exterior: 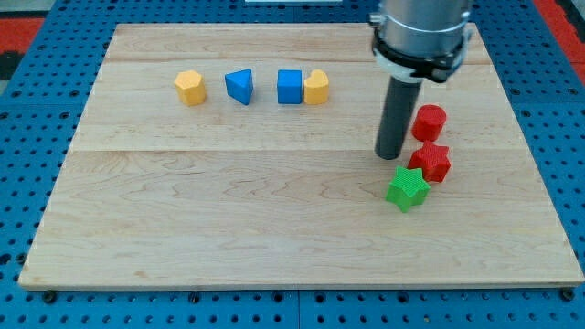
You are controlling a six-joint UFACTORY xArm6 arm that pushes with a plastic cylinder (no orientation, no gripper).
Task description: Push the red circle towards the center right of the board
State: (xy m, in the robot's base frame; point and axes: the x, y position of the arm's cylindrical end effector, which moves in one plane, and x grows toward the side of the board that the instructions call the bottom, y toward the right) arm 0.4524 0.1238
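Observation:
The red circle (429, 122) stands on the wooden board (228, 210) at the view's right, about mid-height. My tip (390, 156) is down on the board just left of it and slightly lower, a small gap apart. A red star-shaped block (430, 162) lies right below the red circle, to the right of my tip. A green star-shaped block (407, 188) lies below my tip, touching the red star's lower left.
In a row near the view's top: a yellow block (190, 88), a blue triangular block (239, 86), a blue cube (290, 87) and a yellow block (316, 88) touching the cube. Blue pegboard (558, 137) surrounds the board.

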